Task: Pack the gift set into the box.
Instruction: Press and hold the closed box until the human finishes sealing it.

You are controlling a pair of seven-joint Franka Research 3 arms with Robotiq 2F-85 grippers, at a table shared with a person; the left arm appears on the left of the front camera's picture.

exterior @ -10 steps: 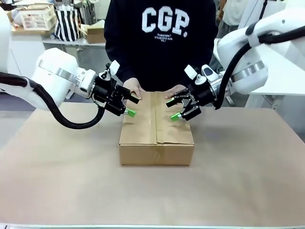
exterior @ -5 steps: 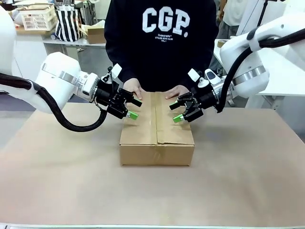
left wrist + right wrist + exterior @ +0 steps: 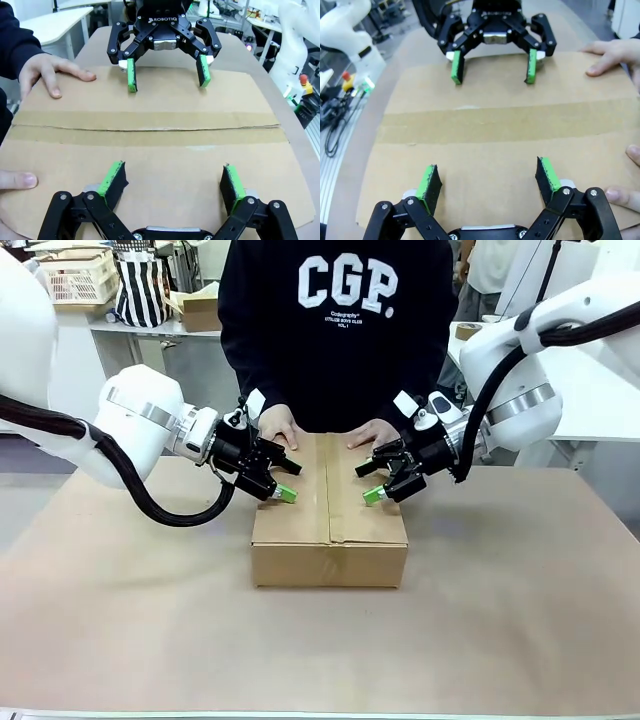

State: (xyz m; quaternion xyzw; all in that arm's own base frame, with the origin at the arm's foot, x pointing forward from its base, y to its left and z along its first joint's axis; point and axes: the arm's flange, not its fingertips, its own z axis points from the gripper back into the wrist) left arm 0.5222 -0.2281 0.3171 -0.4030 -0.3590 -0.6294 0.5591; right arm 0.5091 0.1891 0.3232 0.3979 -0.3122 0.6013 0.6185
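Both arms are dropping in toward the box from either side. Compared with a second ago, the left hand and right hand are sitting lower and closer together. They're now hovering just over the closed lid, one on each side of the tape strip. Both are staying wide open and gripping nothing. Whether the green pads are touching the cardboard, I can't tell. The box isn't budging; it's sitting mid-desk with its flaps shut, and the person's hands are still resting on its far edge. I'm guessing the gift set is already inside and I'm just getting ready to press the flaps down, so the packing is looking nearly done.
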